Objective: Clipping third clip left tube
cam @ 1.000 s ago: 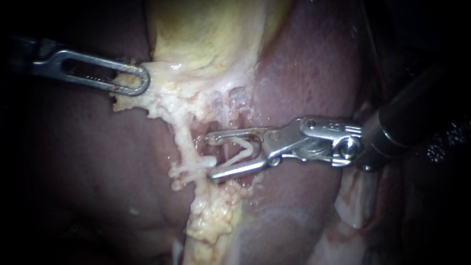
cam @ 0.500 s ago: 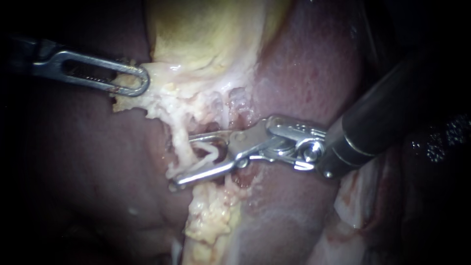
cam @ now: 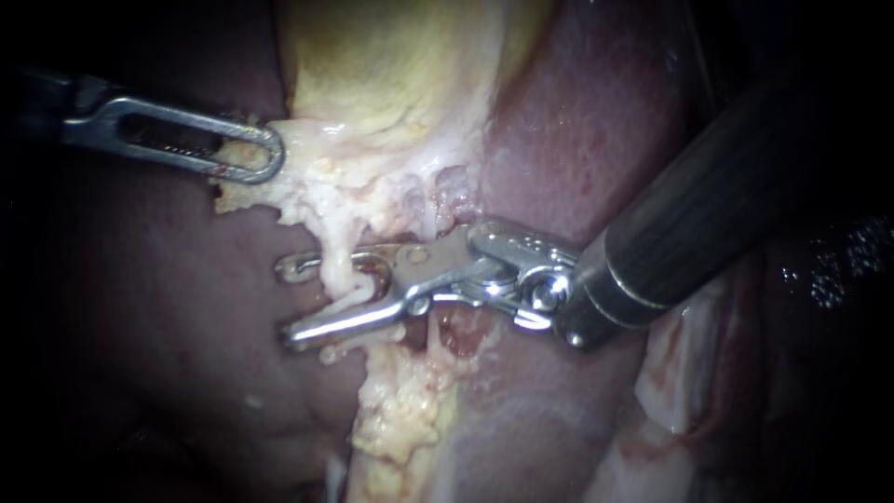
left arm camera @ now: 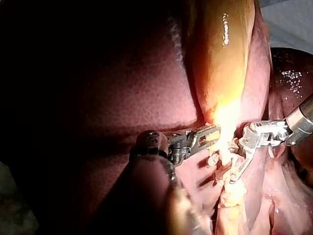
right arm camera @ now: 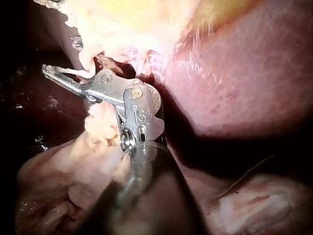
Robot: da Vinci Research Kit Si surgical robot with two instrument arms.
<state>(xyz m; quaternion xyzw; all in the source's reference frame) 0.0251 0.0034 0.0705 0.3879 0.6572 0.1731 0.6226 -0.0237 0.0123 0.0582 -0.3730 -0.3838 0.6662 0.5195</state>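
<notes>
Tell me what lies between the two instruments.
Pale fatty tissue spans it, from the left instrument down to the tube the right instrument straddles; endoscope view shows it.

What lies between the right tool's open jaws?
A pale tube crosses the gap of the right tool, lying over the upper jaw. Whether a clip is loaded cannot be seen.

The gallbladder (cam: 391,65) is lying at the top, with the liver (cam: 577,140) beside it on the right. The left instrument (cam: 265,154) is holding the gallbladder's lower edge from the left. Below, the left tube (cam: 337,263) is running down between the parted jaws of the right instrument (cam: 289,303), which is coming in from the right.
</notes>
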